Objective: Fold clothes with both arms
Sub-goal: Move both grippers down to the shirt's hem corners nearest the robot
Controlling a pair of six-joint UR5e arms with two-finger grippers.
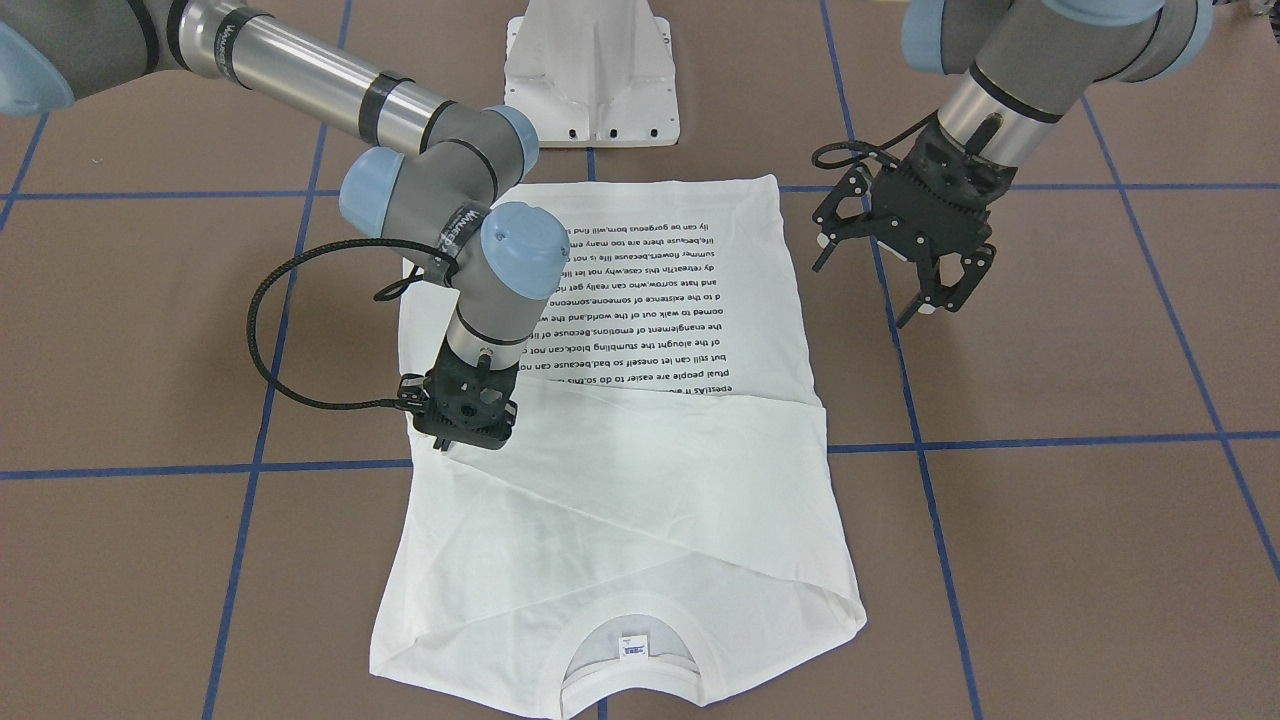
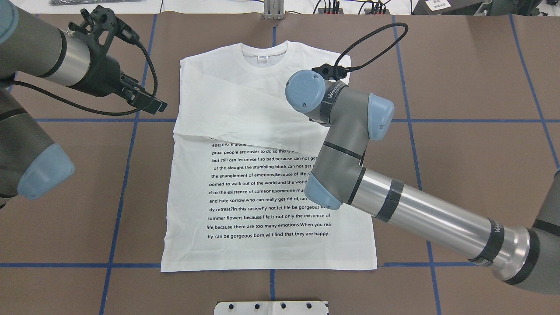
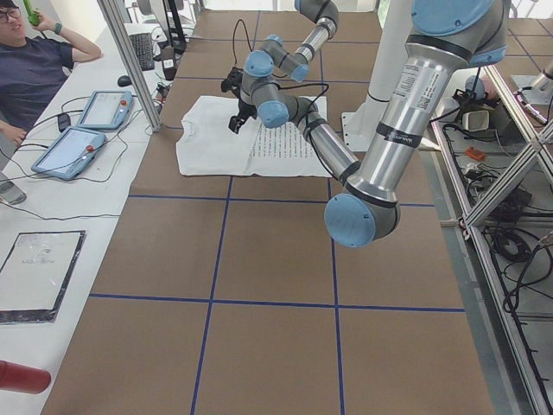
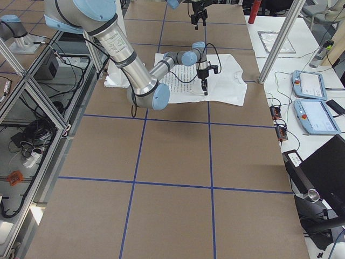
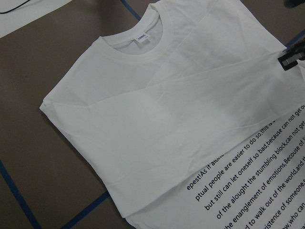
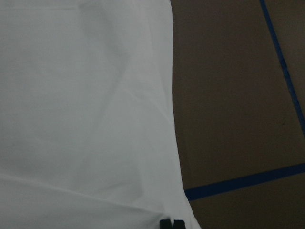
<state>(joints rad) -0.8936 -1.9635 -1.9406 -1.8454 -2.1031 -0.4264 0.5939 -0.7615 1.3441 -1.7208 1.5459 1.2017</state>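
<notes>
Nearest us in the overhead view is the white base (image 2: 271, 307), at the edge of the brown table (image 2: 472, 175) crossed by blue tape (image 2: 87, 265). Just past it lies one white shirt (image 2: 245, 105), flat, with its hem toward the base and its collar (image 2: 247, 50) and single tag (image 2: 263, 57) farthest. We count twelve lines of black text (image 2: 262, 192). A sleeve (image 2: 227, 120) folded across the chest cuts into the top line. There are two arms. The right arm (image 2: 350, 131) crosses the shirt and hides some line ends. The right gripper (image 1: 455, 443) points down at the shirt's edge, and its fingers are shut. The left gripper (image 1: 872, 285) hangs beside the shirt, spread wide and holding nothing.
</notes>
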